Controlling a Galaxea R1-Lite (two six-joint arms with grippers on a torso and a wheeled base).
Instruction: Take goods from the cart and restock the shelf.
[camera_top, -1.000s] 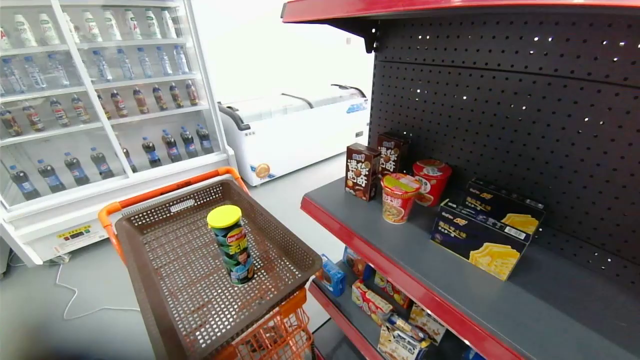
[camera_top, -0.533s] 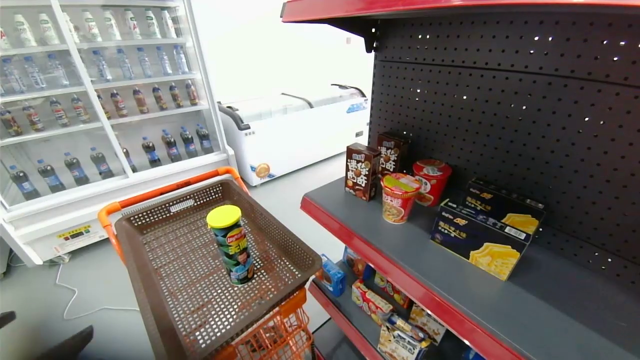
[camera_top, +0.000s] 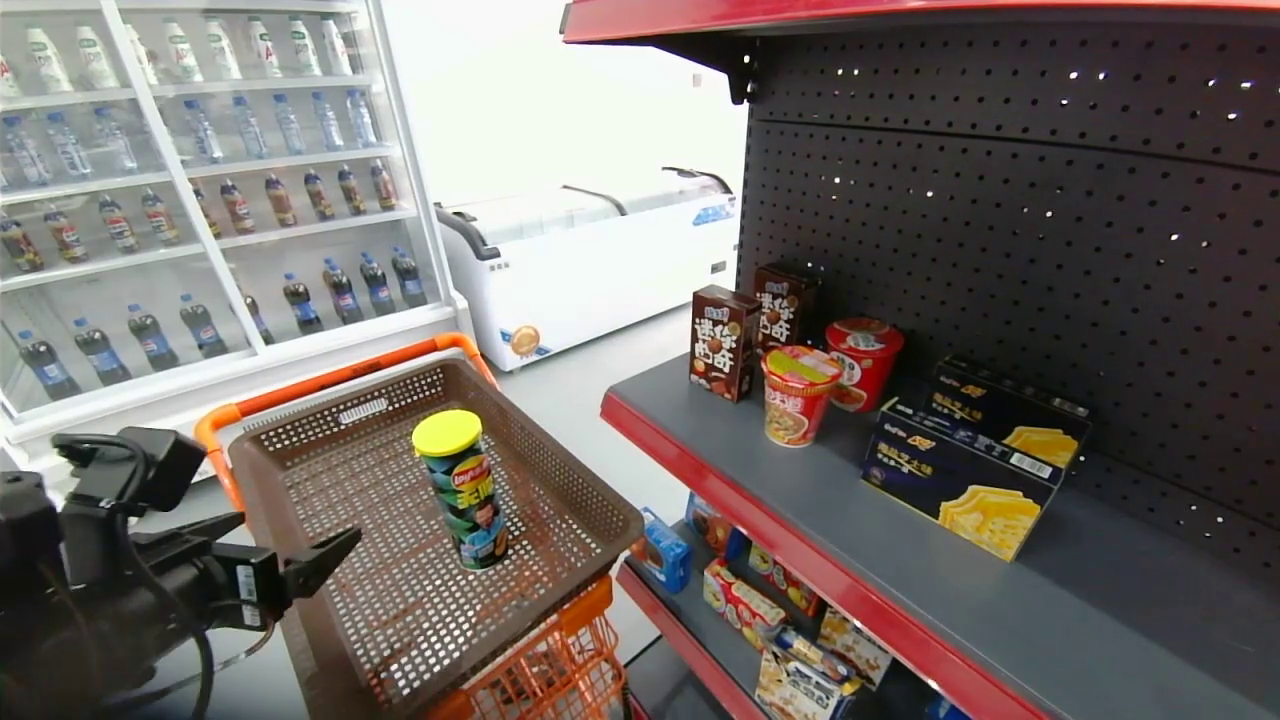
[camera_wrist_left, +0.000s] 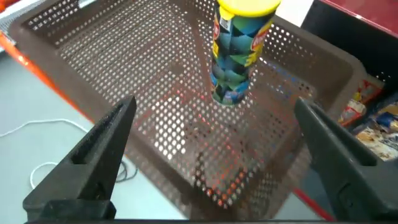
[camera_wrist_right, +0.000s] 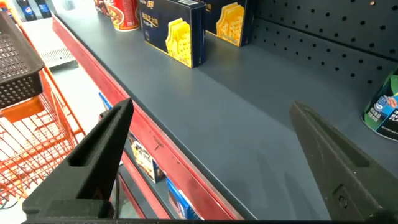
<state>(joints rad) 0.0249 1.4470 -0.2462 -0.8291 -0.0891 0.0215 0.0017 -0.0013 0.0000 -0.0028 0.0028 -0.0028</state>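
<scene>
Head view: spotting can (camera_top: 462, 490) upright mid-basket (camera_top: 545, 450), bare mesh all round (yellow lid, label print left unread). Left gripper (camera_top: 300, 560) at the basket's near rim. Plenty of bare shelf (camera_top: 760, 470) along the red front edge. Left wrist view: jaws wide apart, can framed between them, well apart. Right wrist view: right gripper (camera_wrist_right: 211, 118) spread open too, over the shelf edge, bare deck beside boxes (camera_wrist_right: 177, 31).
</scene>
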